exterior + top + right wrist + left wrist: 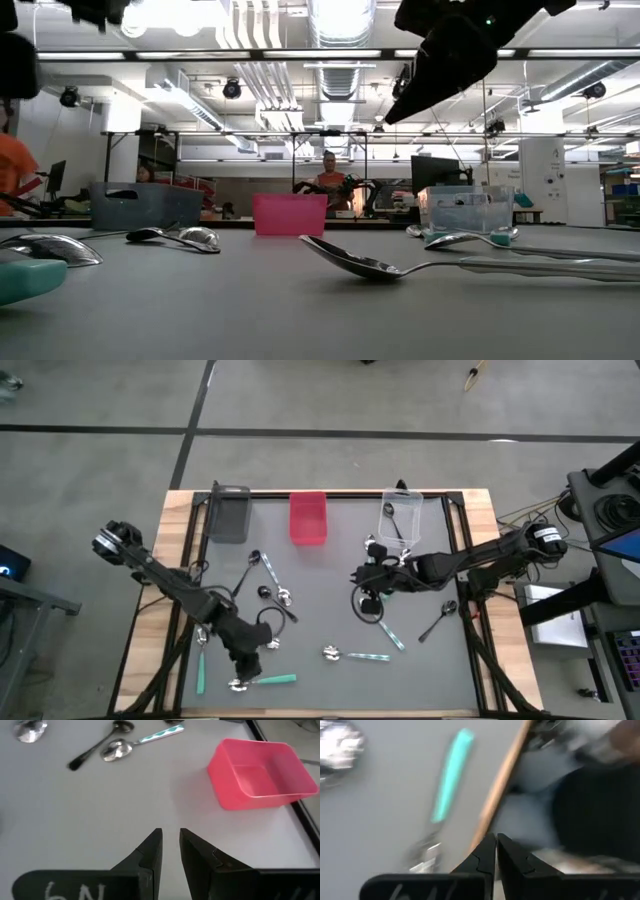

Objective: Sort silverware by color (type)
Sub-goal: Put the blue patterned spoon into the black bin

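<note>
Here, small spoons (272, 573) are lying scattered just in front of the pink bin (308, 517). Likely light, stiff and slippery; handles suit gripping. The left gripper (496, 851) is pressed together, empty; the right gripper (171, 847) is hanging slightly spread, empty.

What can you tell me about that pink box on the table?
The pink bin is a small rectangular tub, open at the top, that looks like smooth plastic with slightly rounded corners. It stands upright at the far edge of the grey table, in the middle between a dark grey bin and a clear bin. In the right wrist view its inside looks empty. Nothing touches it; the spoons lie apart from it.
</note>
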`<action>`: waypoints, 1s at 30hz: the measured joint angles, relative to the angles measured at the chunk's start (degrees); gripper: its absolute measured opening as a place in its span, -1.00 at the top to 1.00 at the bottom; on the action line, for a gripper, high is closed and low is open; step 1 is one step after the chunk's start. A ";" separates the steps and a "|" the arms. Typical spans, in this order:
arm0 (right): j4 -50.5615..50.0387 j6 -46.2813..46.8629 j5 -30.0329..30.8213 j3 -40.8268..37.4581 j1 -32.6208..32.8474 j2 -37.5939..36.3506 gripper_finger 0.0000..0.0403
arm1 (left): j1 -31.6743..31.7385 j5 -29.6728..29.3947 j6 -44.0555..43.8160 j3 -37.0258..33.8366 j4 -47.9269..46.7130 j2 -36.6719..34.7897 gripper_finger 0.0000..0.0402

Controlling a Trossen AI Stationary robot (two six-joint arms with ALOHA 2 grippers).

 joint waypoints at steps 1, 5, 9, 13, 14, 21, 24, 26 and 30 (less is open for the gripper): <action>0.00 0.05 -0.18 -0.10 0.69 0.02 0.71 | -0.04 -0.04 3.28 2.98 -5.78 1.33 1.00; 0.44 -0.41 -0.33 -0.18 2.52 0.04 0.71 | -0.39 -2.01 14.07 12.77 -24.55 5.86 1.00; 2.62 -1.00 0.08 -0.36 3.70 0.02 0.71 | -0.41 -5.05 20.06 18.40 -33.71 9.01 1.00; 11.35 -3.53 0.06 -2.27 4.21 0.04 0.71 | -0.42 -9.50 24.19 20.09 -34.03 10.05 1.00; 14.21 -5.02 0.07 -3.06 4.17 0.04 0.71 | -0.42 -10.54 24.66 20.09 -34.00 10.20 1.00; 19.80 -15.61 0.51 -4.75 2.08 -1.77 0.71 | -0.42 -13.61 26.07 17.19 -33.98 10.26 1.00; 20.64 -16.40 0.70 -3.40 0.75 -4.51 0.71 | -0.42 -13.64 26.08 16.98 -33.89 10.24 1.00; 20.47 -15.77 0.59 -3.42 0.59 -6.43 0.71 | -0.48 -13.81 26.06 16.96 -33.90 10.22 1.00; 19.81 -16.32 0.38 -4.17 0.62 -7.82 0.71 | -0.48 -13.86 25.81 16.90 -33.95 10.22 1.00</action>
